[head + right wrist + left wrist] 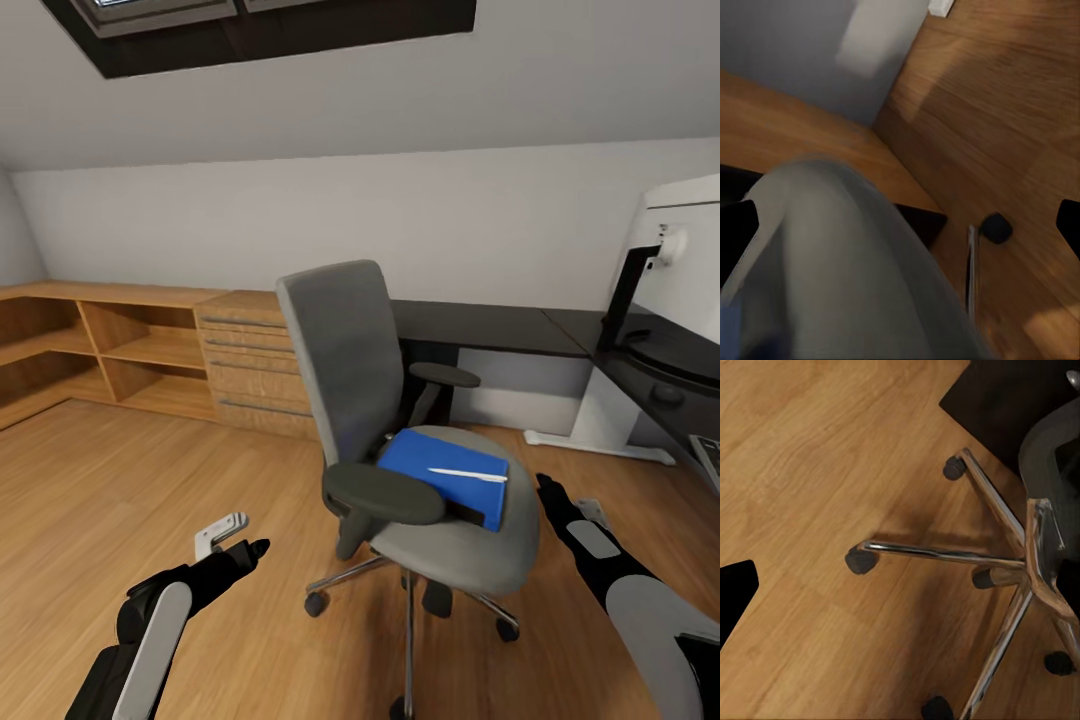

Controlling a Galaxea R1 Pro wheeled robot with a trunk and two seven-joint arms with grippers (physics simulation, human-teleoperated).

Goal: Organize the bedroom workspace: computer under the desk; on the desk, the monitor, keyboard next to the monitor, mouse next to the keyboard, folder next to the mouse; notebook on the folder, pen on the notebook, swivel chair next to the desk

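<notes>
The folder is a flat bright-blue rectangle with a dark edge along its near side, lying on the seat of the swivel chair and covering much of the seat's rear half. On top of it rests the pen, a thin pale stick lying crosswise, shorter than the folder. The chair is grey, with a tall back, black armrests and a chrome star base on dark castors; it stands turned partly away from the desk.

Behind and to the right of the chair runs the desk, glossy black on top, with a white leg and foot on the floor. Right of the chair, on the desk's near wing, the monitor shows its white back and thin black stand on a round base. At the frame edge, right of the chair, a sliver of the keyboard lies on the desk.

The left gripper hangs low to the left of the chair over the floor; I cannot tell how wide it stands. The right gripper sits just right of the seat, and in the right wrist view its dark fingertips stand far apart.

The floor is light wood planking. Left of the chair a low light-wood cabinet with open shelves and drawers lines the pale wall, under a sloped grey ceiling with a dark-framed skylight.
</notes>
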